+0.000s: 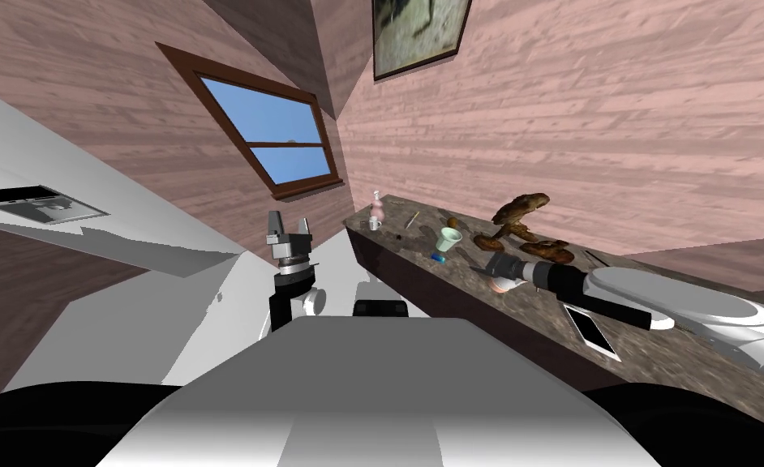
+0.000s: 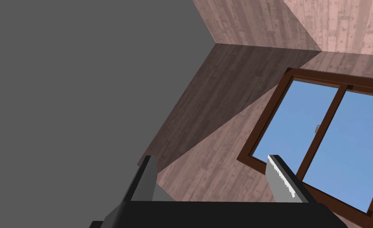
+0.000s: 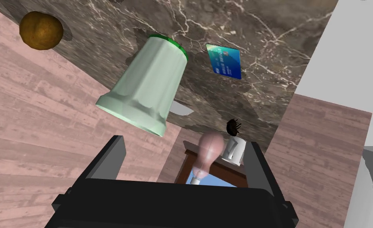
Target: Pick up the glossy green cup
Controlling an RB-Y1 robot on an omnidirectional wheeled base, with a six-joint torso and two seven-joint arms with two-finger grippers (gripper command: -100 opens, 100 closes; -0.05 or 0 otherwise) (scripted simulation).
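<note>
Over the marbled counter [image 1: 409, 251] the right gripper [image 3: 185, 162] hovers, fingers spread wide and holding nothing. The left gripper [image 1: 289, 231], equally open and empty, hangs well apart from the pale green cup [image 1: 450, 238]. The cup stands upright just ahead of the right gripper, off-centre toward one finger, with a blue card [image 3: 224, 61] just beside it.

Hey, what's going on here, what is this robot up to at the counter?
The right end effector is stretched out over the dark marble counter toward the pale green cup, fingers open. The cup stands ahead of the fingers, not yet between them, beside a blue card. The left end effector is raised in front of the chest, open and holding nothing.
</note>
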